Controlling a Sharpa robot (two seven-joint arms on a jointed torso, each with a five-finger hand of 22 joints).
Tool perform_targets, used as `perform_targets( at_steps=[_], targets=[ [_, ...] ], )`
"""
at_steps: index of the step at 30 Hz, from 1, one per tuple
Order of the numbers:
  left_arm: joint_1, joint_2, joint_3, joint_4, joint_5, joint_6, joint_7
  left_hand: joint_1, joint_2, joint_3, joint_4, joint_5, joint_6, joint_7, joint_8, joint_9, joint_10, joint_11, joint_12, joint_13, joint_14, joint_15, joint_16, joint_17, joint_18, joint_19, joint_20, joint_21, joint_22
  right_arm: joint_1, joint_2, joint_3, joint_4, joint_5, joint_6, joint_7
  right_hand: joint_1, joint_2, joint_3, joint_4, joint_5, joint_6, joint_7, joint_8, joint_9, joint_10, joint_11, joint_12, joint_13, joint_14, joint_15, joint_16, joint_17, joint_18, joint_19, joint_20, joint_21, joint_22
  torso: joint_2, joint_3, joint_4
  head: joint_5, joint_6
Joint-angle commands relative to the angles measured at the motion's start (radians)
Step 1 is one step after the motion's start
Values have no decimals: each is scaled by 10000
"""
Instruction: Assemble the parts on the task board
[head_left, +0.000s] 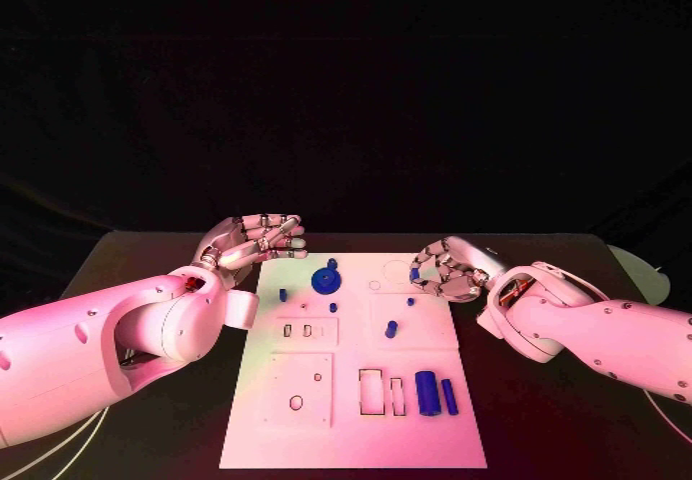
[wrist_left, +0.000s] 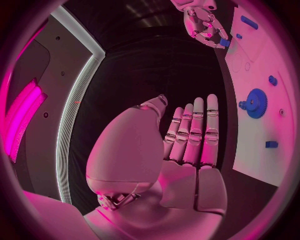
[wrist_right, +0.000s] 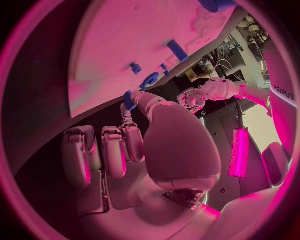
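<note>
- White task board (head_left: 361, 420) lying flat, centre of frame.
- Blue gear (head_left: 327, 280) near its upper left.
- Two blue cylinders (head_left: 427, 392) lying lower right.
- Small blue peg (head_left: 391, 328) mid-board.

Looks like a robotics lab. Black counter (head_left: 159, 250) against a dark backdrop, carrying a white task board (head_left: 361, 430). Cluttered equipment racks and cables (wrist_right: 215, 62) beyond.

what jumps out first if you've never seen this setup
The white task board in the middle of the black table, dotted with small blue parts, the blue gear near its far end. At the board's right edge, the right hand pinches a small blue part; the left hand hovers empty at the far left corner.
</note>
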Motion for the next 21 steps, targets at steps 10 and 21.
perform_targets(
  at_steps=[10,21],
  targets=[
    [4,126,6,-172,-53,152,87,-10,-100,50,6,-29,3,193,-19,-9,38,-1,-53,-6,-46,18,23,12,103,-81,-7,59,10,76,934,-7,1057,-1321,239,-1562,-23,197,86,-14,3,18,-3,98,117,18,-82,21,913,1018,-74,64,2365,-210,1016,-45,168,2602,-45,-53,83,514,-239],
    [8,179,7,-233,-53,136,84,-10,-100,50,6,-29,3,193,-19,-9,38,-1,-53,-6,-46,18,23,12,103,-81,-7,59,10,-228,2223,-104,813,-2683,575,-1843,-103,192,77,-15,-39,28,-12,145,151,-6,-86,-8,886,1002,-79,40,2293,-183,943,-50,90,2526,-34,-75,77,760,-404]
  ],
)
